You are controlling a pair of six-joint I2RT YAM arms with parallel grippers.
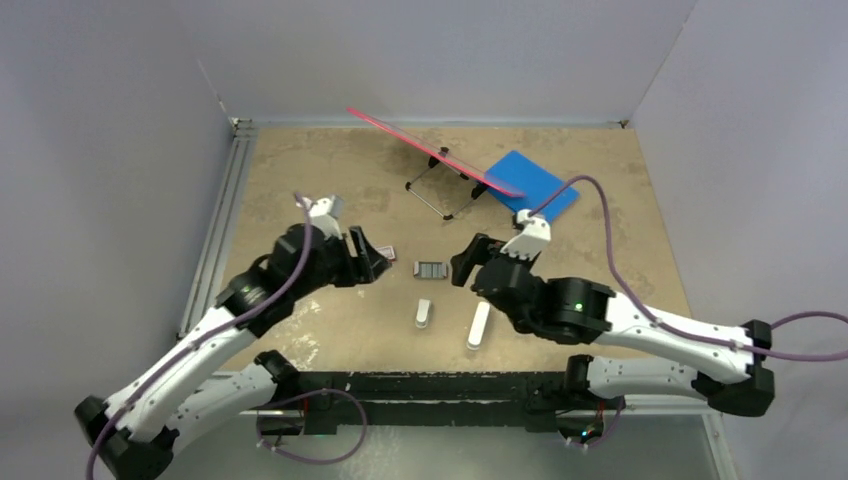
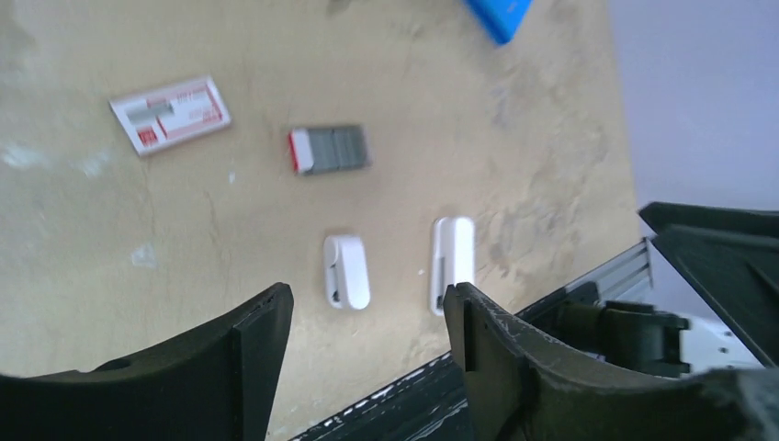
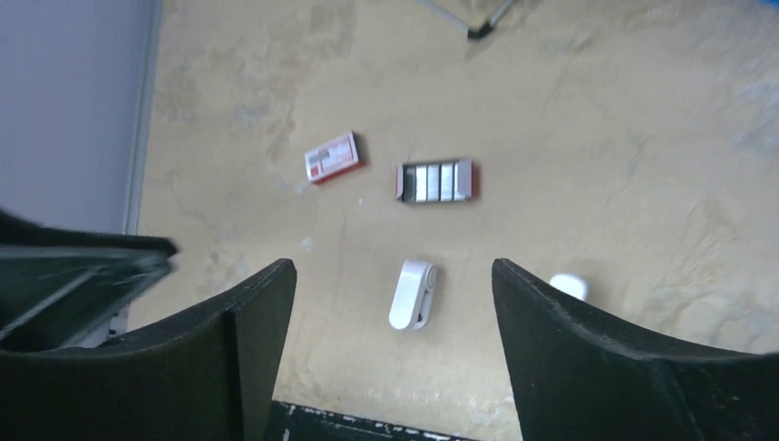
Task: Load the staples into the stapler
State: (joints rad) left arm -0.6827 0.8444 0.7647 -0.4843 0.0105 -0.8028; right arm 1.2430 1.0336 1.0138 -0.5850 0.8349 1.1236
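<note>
I read the left claw [image 2: 367,299] as wide open, holding nothing. The right claw [image 3: 395,271] also stands wide open and empty. The staples [image 1: 430,269] lie in their open tray on the worktop [image 1: 600,230], between the two claws and touching neither. The red-and-white box sleeve [image 1: 385,250] lies just left of them. The short white stapler [image 1: 423,313] and the long white stapler [image 1: 479,325] lie nearer the arm bases

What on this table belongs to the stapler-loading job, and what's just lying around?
For the job: tray of staples, red-and-white sleeve, short white stapler, long white stapler.
Lying about: blue pad, pink strip on wire stand.
</note>
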